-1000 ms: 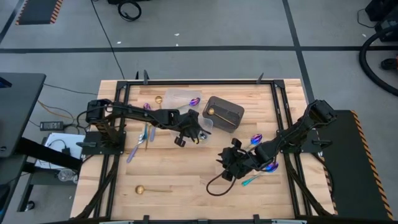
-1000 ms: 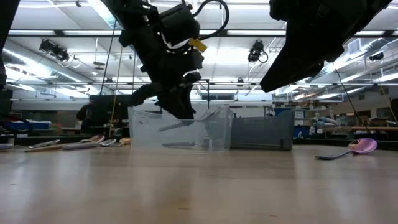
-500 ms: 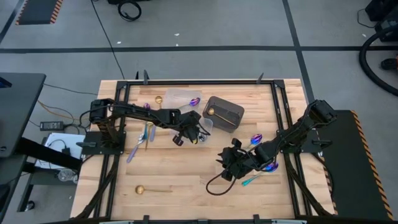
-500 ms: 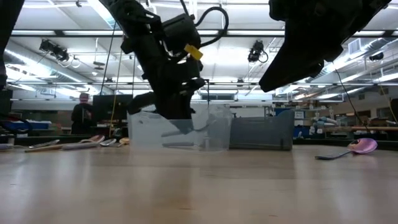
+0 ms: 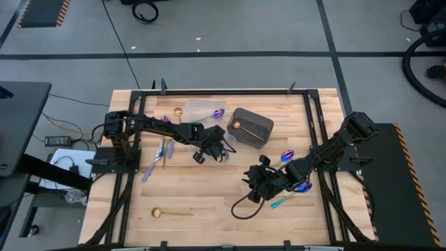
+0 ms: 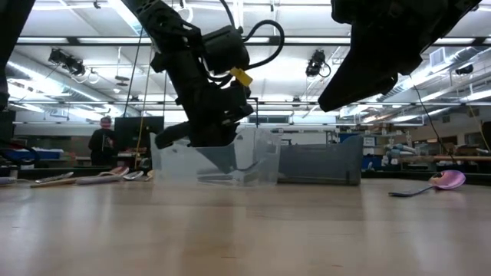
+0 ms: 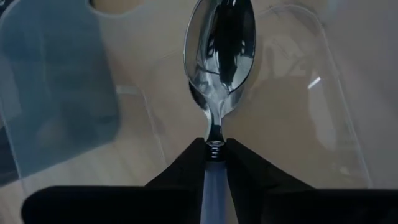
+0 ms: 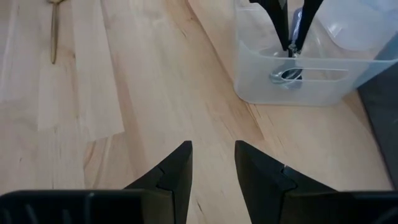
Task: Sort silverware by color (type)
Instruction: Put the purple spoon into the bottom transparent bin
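My left gripper reaches down into a clear plastic tub at the table's middle. It is shut on a silver spoon with a lavender handle. The spoon's bowl hangs inside the tub over the bowl of a second silver spoon lying on the tub's floor. My right gripper hovers open over bare wood to the right of the middle, touching nothing. In its wrist view the tub and the held spoon's bowl show ahead. My left gripper pinches the spoon's lavender handle between its two fingers, just behind the neck. The fingers come from above, slanting down, and lie along the spoon. The spoon points bowl-down inside the tub; whether the bowl touches the spoon under it I cannot tell.
A dark bin with a gold spoon stands beside the tub. A second clear tub sits at the far edge. Lavender-handled spoons lie at the left, a gold spoon near the front, and iridescent spoons under the right arm.
My left gripper has sunk deeper into the clear tub with the spoon and has rolled a little about its own axis. In the low view the tub has shifted slightly sideways. My right gripper has kept still.
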You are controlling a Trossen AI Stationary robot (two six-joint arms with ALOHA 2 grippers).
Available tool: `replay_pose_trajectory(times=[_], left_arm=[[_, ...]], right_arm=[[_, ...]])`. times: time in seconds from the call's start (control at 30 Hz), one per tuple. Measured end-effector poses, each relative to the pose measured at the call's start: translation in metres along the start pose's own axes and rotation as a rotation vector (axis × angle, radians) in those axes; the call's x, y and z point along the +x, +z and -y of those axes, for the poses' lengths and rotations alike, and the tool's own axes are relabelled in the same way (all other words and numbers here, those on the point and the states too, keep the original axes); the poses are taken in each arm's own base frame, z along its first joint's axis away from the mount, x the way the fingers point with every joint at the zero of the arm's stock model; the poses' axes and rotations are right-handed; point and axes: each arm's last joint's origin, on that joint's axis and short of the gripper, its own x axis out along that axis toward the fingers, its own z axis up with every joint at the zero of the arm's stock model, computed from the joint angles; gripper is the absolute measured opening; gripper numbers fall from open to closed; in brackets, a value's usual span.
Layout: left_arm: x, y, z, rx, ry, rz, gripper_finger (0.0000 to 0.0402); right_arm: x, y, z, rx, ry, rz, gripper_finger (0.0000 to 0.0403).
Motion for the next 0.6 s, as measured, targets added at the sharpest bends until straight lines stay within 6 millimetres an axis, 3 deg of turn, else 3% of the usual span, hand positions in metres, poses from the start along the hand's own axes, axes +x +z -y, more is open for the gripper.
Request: replay_pose_trajectory(times=[0.33,0.6], left_arm=[[-0.007,0.006,0.0,-0.063,0.102,-0.077,0.0144],[-0.035,0.025,0.001,-0.084,0.183,-0.077,0.0149]], right_arm=[[0.0,0.0,0.0,-0.017,-0.001,0.0,0.013],[0.005,0.004,0.006,-0.071,-0.022,0.001,0.013]])
